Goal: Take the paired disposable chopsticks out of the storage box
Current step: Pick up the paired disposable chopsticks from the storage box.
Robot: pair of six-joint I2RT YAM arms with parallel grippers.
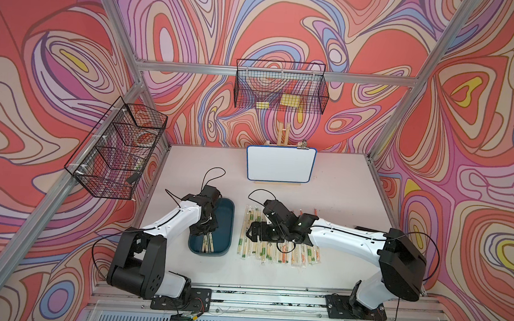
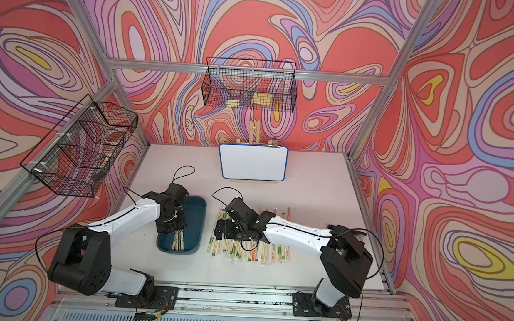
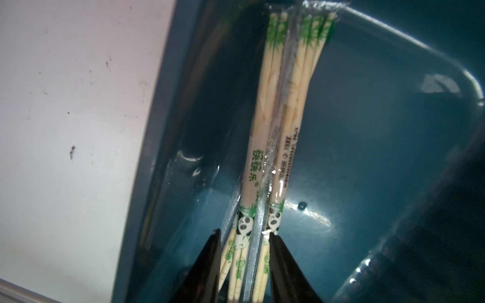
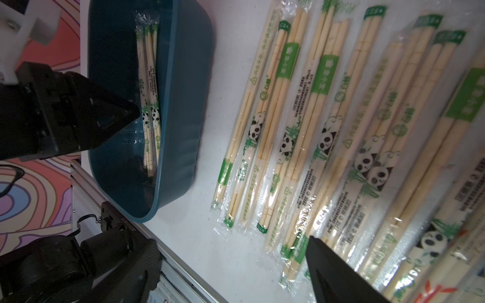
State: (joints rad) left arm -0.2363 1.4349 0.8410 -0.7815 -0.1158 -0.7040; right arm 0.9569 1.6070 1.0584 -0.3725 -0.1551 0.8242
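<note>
The black left gripper stands narrow, one finger on either side of the paired disposable chopsticks — thin pale bamboo in clear sleeves with green panda print — though I cannot tell whether it truly clamps them. They lie in the shallow dark teal plastic storage box, long axis along its length, running near-to-far on the white table. Beside the box a row of sleeved pairs lies parallel — over it the black right gripper hangs wide, holding nothing.
</note>
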